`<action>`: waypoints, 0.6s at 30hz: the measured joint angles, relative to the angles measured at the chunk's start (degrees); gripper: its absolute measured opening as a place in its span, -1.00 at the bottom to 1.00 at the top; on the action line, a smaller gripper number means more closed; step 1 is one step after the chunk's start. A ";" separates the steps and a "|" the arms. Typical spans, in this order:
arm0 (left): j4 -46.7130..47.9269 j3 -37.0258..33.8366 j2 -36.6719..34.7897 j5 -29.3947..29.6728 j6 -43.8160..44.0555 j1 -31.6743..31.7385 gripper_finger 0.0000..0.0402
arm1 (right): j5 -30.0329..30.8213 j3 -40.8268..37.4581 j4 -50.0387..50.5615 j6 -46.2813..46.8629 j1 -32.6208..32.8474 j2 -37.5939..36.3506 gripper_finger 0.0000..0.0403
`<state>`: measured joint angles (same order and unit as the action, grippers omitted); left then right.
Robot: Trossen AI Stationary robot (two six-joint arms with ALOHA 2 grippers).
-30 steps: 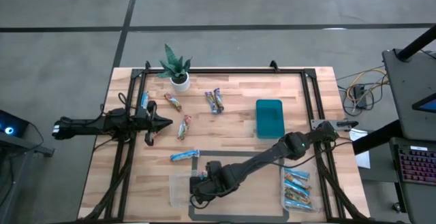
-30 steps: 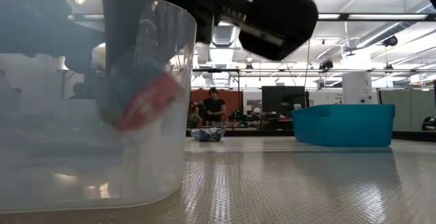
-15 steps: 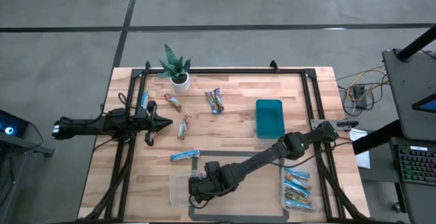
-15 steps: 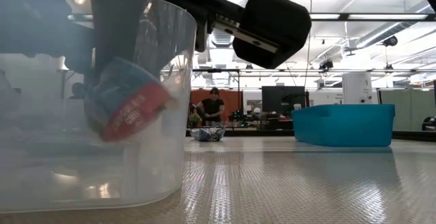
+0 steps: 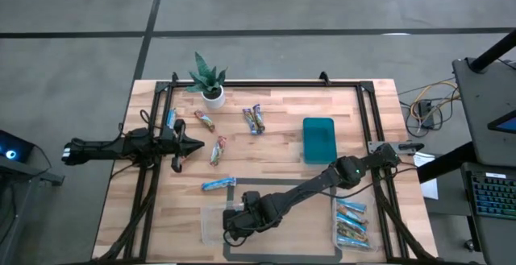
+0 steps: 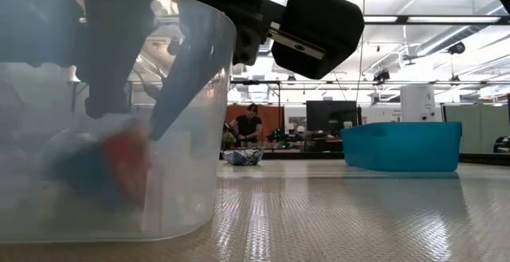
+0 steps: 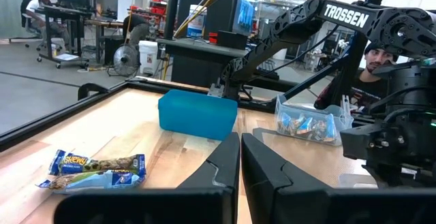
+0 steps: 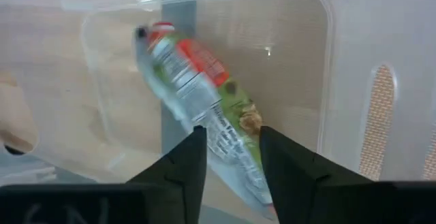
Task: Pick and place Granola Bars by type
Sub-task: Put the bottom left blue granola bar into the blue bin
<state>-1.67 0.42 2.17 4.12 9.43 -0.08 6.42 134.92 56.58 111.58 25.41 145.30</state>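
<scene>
Right gripper (image 8: pixel 228 159) reaches down into the clear tub (image 5: pixel 211 221), fingers now parted, red-green granola bar (image 8: pixel 201 101) dropped to the tub floor since earlier; left gripper (image 7: pixel 240 159) closed, idle.

Hidden, cropped and blurred parts of the scene

From above, the right gripper (image 5: pixel 233 223) covers the clear tub (image 5: pixel 211 226) so its contents cannot be seen; in the low view the bar inside (image 6: pixel 111 166) is only a red-and-blue smear through the plastic wall, and the tub runs off the picture's edge. In the right wrist view the granola bar (image 8: pixel 201 108) has its lower end hidden behind the fingers (image 8: pixel 180 166). Wrappers in the far tub (image 5: pixel 352 223) are too small to tell apart
</scene>
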 joint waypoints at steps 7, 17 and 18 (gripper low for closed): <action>-0.02 -0.02 0.01 0.02 0.00 -0.02 -1.00 | 1.10 0.01 0.26 -3.75 -0.23 -1.44 -0.32; -0.01 -0.01 0.02 0.01 0.00 -0.01 -1.00 | 2.84 0.07 0.77 -15.28 -1.71 -4.66 -0.32; -0.02 0.00 0.02 0.00 0.00 0.00 -1.00 | 2.89 0.07 1.14 -16.45 -1.87 -4.89 -0.32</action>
<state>-1.69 0.43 2.20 4.12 9.43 -0.08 9.30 135.00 57.72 95.13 23.53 140.41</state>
